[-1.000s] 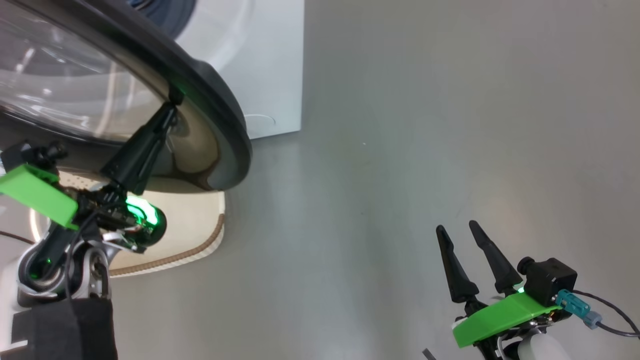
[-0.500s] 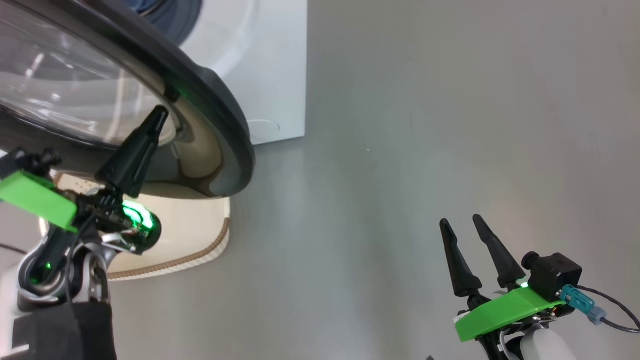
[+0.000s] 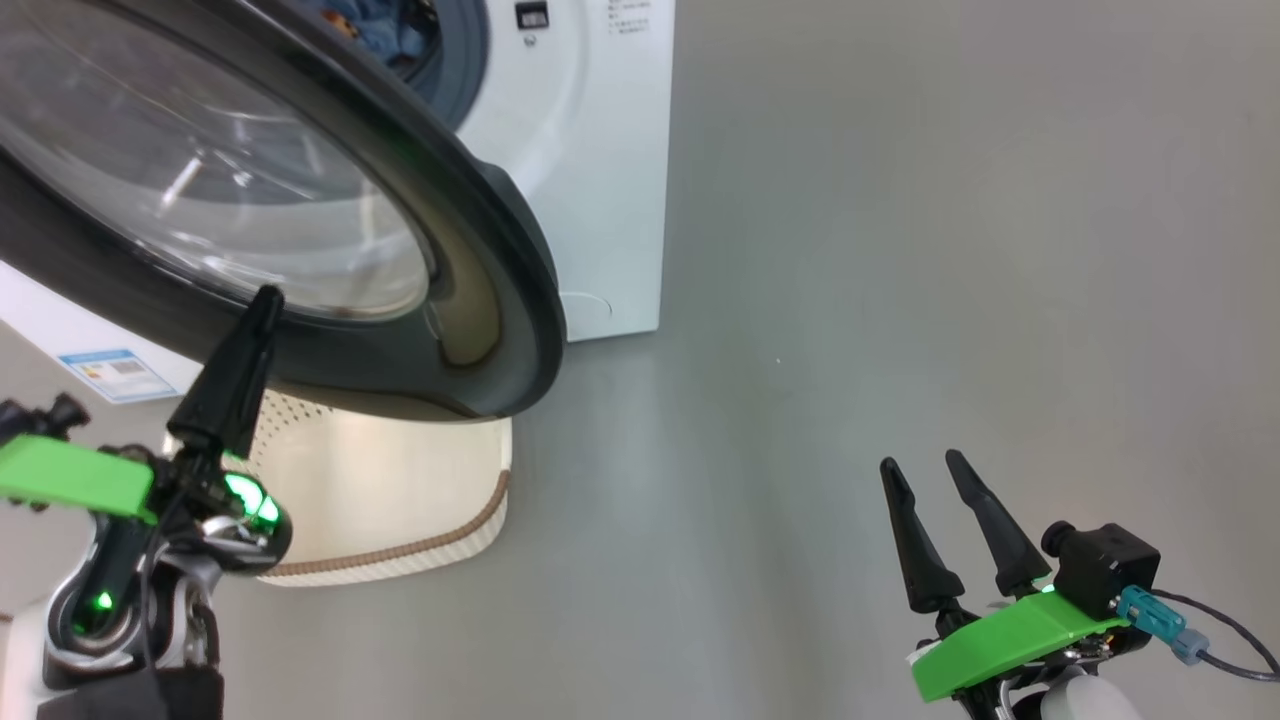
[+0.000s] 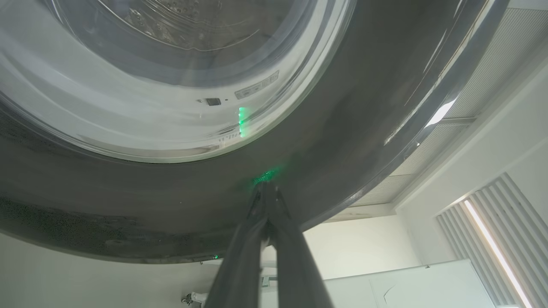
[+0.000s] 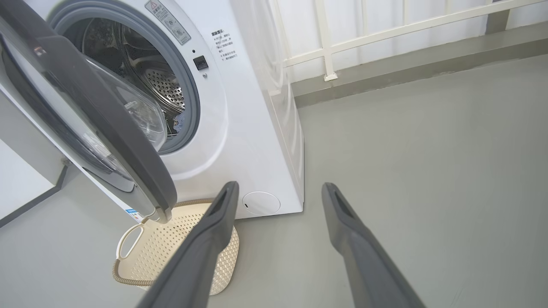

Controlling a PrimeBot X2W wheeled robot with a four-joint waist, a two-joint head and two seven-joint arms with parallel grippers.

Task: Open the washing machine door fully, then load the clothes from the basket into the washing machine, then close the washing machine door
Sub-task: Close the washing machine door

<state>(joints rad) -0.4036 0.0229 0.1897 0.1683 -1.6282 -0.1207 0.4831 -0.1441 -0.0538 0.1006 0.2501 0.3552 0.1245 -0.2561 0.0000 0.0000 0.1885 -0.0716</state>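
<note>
Black rim of the half-open washing machine door (image 3: 480, 250) seems touched by your left tool (image 3: 264, 296), shut on nothing, while the right tool (image 3: 920, 460) gapes idle over the floor (image 3: 900, 250); with clothes (image 3: 385, 35) in the washing machine (image 3: 600, 150) and the basket (image 3: 440, 545) below looking empty, I judge this the closing step, so push steadily until the door latches.

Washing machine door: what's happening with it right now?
The left gripper, shut, sits at the black rim of the washing machine door, which stands partly open. Blue clothes lie in the drum; the basket below looks empty. The right gripper hangs open over the floor, holding nothing.
</note>
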